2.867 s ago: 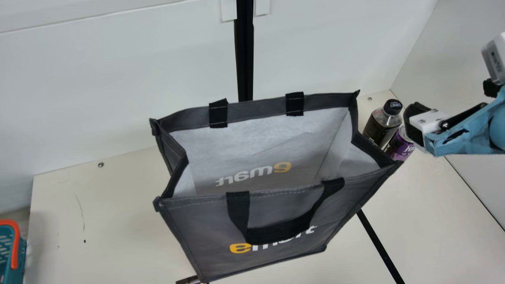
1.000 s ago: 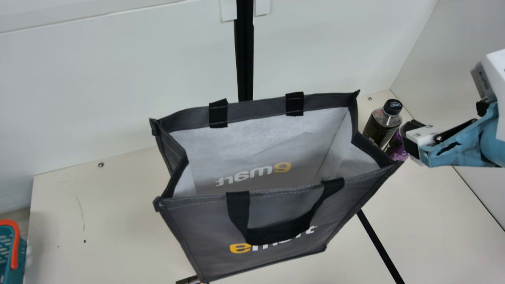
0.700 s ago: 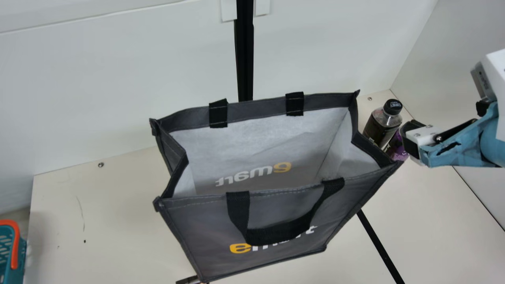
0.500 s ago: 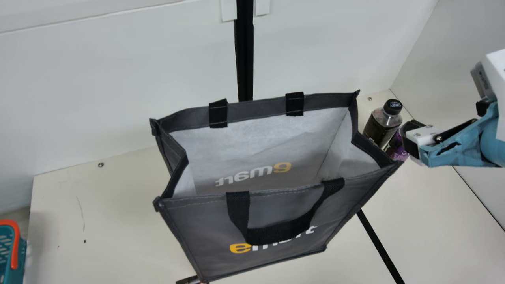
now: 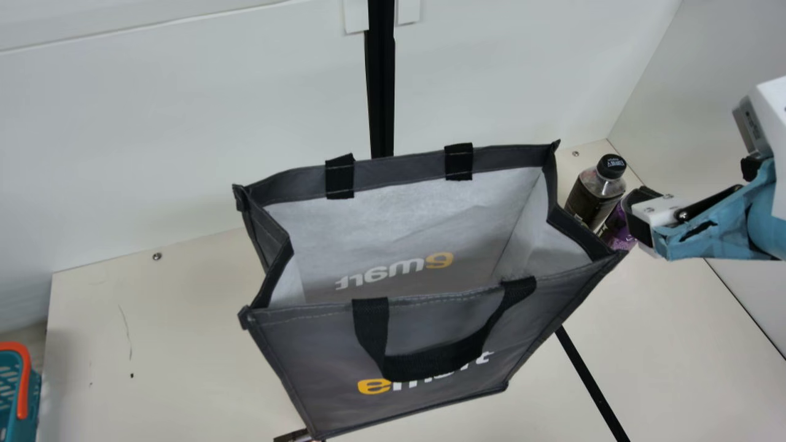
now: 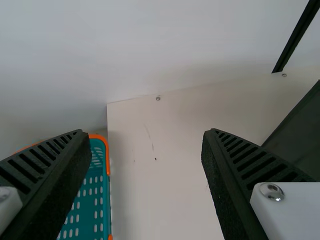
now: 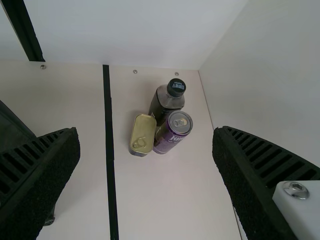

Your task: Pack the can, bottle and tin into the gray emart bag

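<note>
Clustering right of the gray emart bag (image 5: 295, 368), can (image 7: 171, 131), bottle (image 7: 166, 102) and tin (image 7: 143, 134) sit together; left gripper (image 6: 143, 132) and right gripper (image 5: 636, 206) gape wide.

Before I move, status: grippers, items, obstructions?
Left gripper and right gripper open, empty. Can, bottle, tin bunched together outside bag. Bottle and tin might crowd a grab at the can.

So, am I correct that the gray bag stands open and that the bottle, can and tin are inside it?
Not quite: the bottle, can and tin are on the table outside the bag, as the right wrist view shows; the bag does stand open.
</note>
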